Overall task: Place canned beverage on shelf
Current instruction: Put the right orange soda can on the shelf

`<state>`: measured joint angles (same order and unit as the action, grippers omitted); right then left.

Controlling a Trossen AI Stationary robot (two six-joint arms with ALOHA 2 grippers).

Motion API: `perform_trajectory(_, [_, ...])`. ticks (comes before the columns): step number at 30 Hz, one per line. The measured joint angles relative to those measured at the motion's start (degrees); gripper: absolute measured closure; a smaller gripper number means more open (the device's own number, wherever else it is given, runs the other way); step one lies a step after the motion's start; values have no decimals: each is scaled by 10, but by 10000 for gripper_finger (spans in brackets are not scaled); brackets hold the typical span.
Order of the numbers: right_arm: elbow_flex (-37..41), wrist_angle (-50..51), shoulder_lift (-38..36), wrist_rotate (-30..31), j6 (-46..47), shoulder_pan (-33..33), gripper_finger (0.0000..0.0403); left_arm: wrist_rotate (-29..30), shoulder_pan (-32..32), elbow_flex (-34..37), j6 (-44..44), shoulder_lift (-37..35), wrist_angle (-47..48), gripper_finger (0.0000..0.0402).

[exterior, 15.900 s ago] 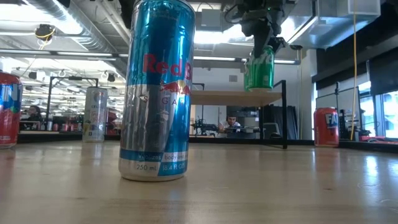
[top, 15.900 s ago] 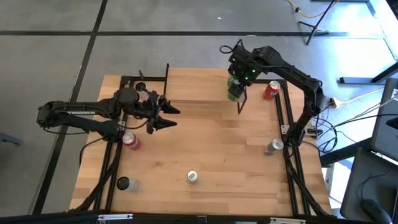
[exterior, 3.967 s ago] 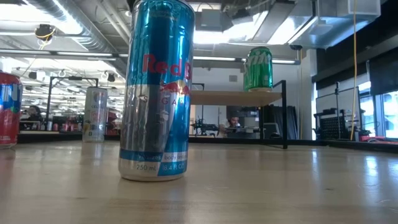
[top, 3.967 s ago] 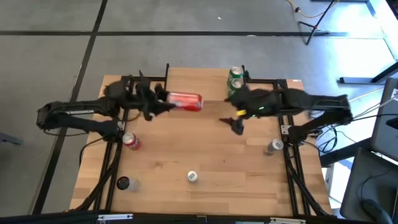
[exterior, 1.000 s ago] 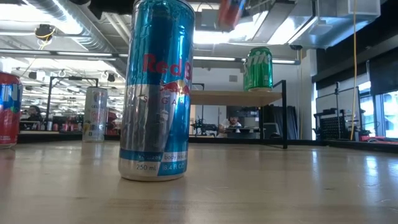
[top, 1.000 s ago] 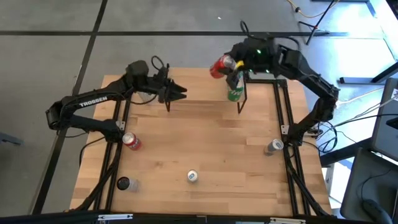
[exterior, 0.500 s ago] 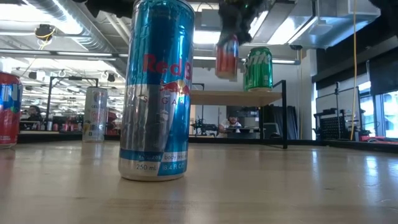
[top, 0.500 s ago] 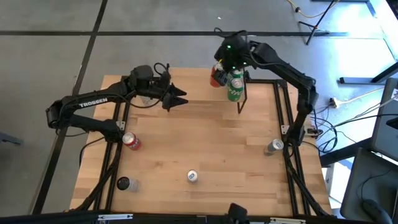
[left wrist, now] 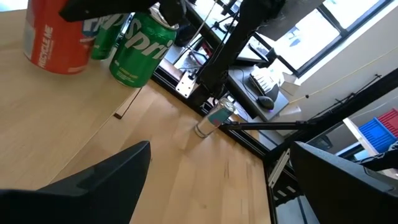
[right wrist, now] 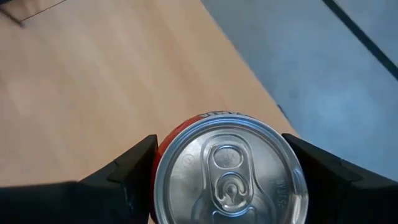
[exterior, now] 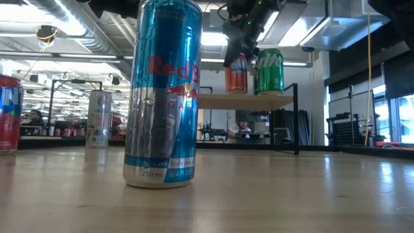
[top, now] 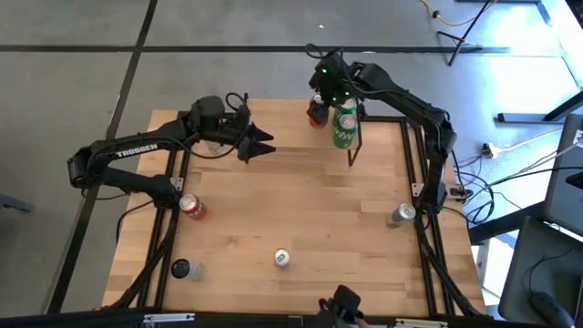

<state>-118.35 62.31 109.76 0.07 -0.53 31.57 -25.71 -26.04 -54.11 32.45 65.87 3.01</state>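
A red can (exterior: 237, 72) is upright at the top of the shelf (exterior: 259, 100), close beside a green can (exterior: 268, 71) whose base stands on the shelf plank (top: 287, 123). My right gripper (right wrist: 229, 177) reaches down over the red can (top: 317, 111) and is shut on it. In the left wrist view the red can (left wrist: 59, 34) and the green can (left wrist: 140, 50) show side by side. My left gripper (top: 262, 146) hangs open over the table, to the left of the shelf, holding nothing. My right gripper pinches the red can's upper wall (right wrist: 163, 149) just under its top rim, one finger (right wrist: 124, 177) on each side. The fingers come from above, slanting down. The can is upright with its base (exterior: 237, 91) at the plank; whether it rests there I cannot tell.
On the table stand a blue can (exterior: 165, 94) near the front middle, a red can (top: 191, 207) at the left, a dark can (top: 180, 268) at the front left and a silver can (top: 401, 214) at the right rail. Black rails run along both sides.
My right gripper has come down with the red can from above the shelf's far edge toward the plank, ending beside the green can. The can, tilted a second ago, now stands upright. The gripper has stayed shut on it.
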Motion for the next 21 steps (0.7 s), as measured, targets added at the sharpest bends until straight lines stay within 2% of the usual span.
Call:
perform_trajectory(10, [0, 0, 2, 38, 58, 0, 131, 12, 0, 0, 0, 0, 0, 22])
perform_trajectory(21, [27, -9, 5, 35, 92, 0, 131, 12, 0, 0, 3, 0, -1, 22])
